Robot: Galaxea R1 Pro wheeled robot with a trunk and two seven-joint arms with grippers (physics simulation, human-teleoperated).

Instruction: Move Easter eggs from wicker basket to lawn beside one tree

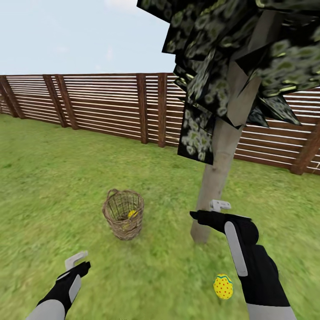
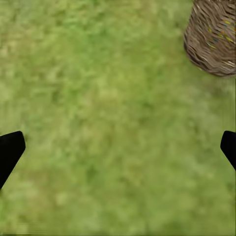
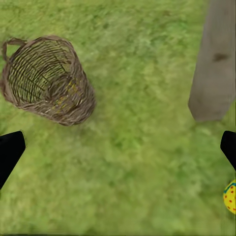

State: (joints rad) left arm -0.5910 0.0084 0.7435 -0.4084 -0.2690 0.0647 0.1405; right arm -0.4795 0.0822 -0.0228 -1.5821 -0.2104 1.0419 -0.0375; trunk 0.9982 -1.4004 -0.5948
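The wicker basket [image 1: 123, 214] stands upright on the lawn [image 1: 53, 178], a little left of the tree trunk [image 1: 218, 178]. Through its weave I see something yellow, an Easter egg [image 1: 132, 214]; how many eggs are inside I cannot tell. A yellow Easter egg with red dots and a blue zigzag band [image 1: 223, 286] lies on the grass just in front of the trunk, beside my right forearm. My right gripper [image 1: 210, 211] hovers open and empty near the trunk base. My left gripper [image 1: 81, 263] is open over bare grass, nearer to me than the basket [image 2: 214, 37]. The right wrist view shows the basket [image 3: 46, 78], trunk [image 3: 216, 64] and egg [image 3: 229, 196].
A brown slatted fence [image 1: 106, 102] closes the garden behind the basket and tree. The tree's dark speckled foliage [image 1: 231, 53] hangs low over the trunk at upper right. Open grass stretches to the left and between the basket and the trunk.
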